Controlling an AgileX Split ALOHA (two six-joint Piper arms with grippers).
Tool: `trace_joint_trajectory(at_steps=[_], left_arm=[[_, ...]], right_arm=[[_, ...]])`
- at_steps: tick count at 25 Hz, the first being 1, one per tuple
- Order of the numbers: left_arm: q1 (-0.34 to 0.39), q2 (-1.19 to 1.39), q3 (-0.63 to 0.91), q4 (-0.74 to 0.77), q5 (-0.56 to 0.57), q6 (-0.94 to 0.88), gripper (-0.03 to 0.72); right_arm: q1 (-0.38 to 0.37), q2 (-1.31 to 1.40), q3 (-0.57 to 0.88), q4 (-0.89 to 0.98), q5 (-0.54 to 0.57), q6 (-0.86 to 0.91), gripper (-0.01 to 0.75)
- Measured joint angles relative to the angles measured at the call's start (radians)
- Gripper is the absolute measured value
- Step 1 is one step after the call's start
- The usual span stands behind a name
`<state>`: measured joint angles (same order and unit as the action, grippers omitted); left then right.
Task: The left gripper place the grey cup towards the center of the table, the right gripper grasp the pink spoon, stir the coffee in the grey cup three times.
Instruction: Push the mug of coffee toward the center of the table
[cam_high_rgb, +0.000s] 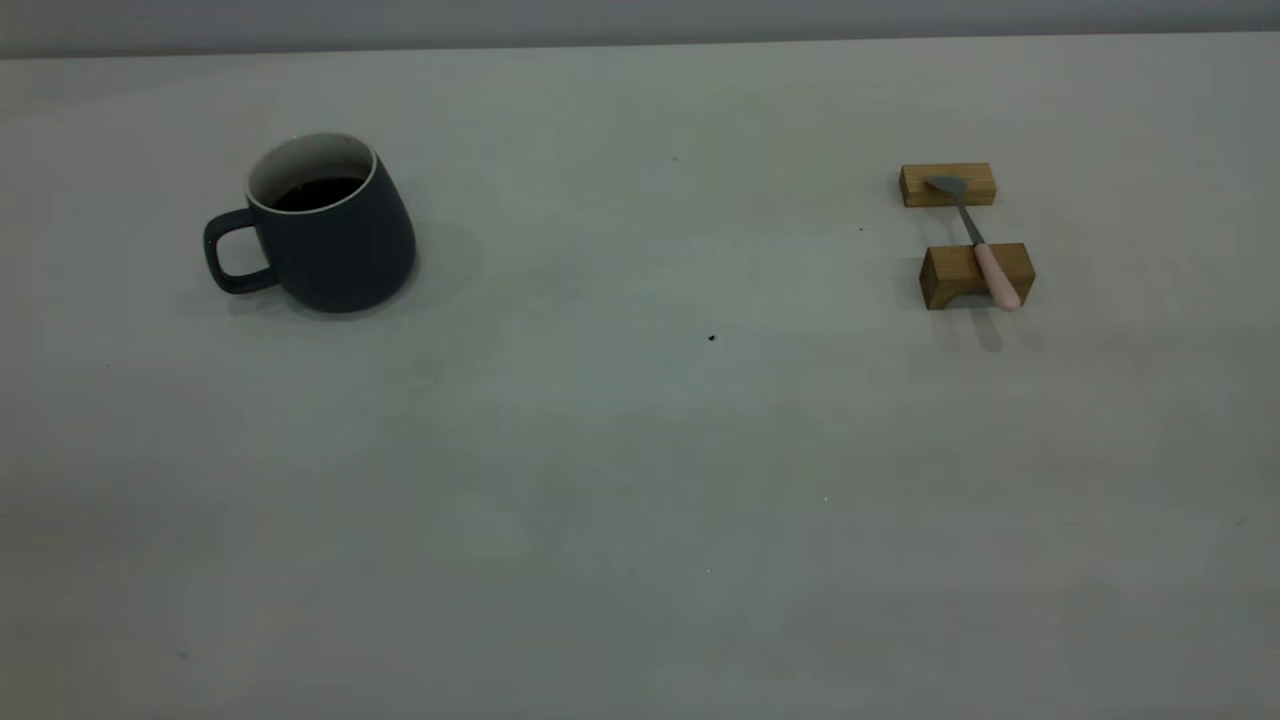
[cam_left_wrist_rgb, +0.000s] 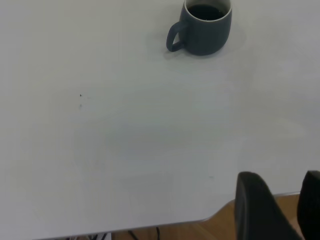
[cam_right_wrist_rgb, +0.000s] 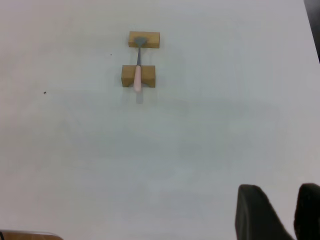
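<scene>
The grey cup (cam_high_rgb: 325, 235) stands upright at the table's (cam_high_rgb: 640, 480) left side, its handle pointing outward to the left, with dark coffee (cam_high_rgb: 315, 192) inside. The left wrist view shows the grey cup (cam_left_wrist_rgb: 204, 26) far ahead of my left gripper (cam_left_wrist_rgb: 282, 176), which is open and holds nothing. The pink spoon (cam_high_rgb: 985, 255) lies across two wooden blocks at the right, bowl on the far block and pink handle on the near one. My right gripper (cam_right_wrist_rgb: 280, 189) is open, well back from the pink spoon (cam_right_wrist_rgb: 137, 70). Neither gripper shows in the exterior view.
Two tan wooden blocks (cam_high_rgb: 947, 185) (cam_high_rgb: 958, 278) carry the spoon. A few dark specks (cam_high_rgb: 711, 338) dot the table's middle. The left wrist view shows the table's near edge (cam_left_wrist_rgb: 210, 220) with wooden floor below it.
</scene>
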<state>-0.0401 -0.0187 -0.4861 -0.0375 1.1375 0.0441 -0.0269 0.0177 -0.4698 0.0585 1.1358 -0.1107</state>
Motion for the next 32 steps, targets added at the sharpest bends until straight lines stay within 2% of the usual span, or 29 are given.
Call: trace_joint_trajectory(at_steps=[25,28,32], left_arm=[[0.0,0.0,-0.002,-0.019,-0.004,-0.01,0.276],[0.0,0.055,-0.058,-0.019,-0.02,-0.034,0.276],[0.0,0.259,-0.181,-0.02,-0.026,-0.035,0.276]], right_arm=[[0.0,0.0,0.0,0.0,0.0,0.0,0.238],[0.0,0.0,0.0,0.0,0.0,0.0,0.238],[0.0,0.0,0.0,0.0,0.0,0.0,0.238]])
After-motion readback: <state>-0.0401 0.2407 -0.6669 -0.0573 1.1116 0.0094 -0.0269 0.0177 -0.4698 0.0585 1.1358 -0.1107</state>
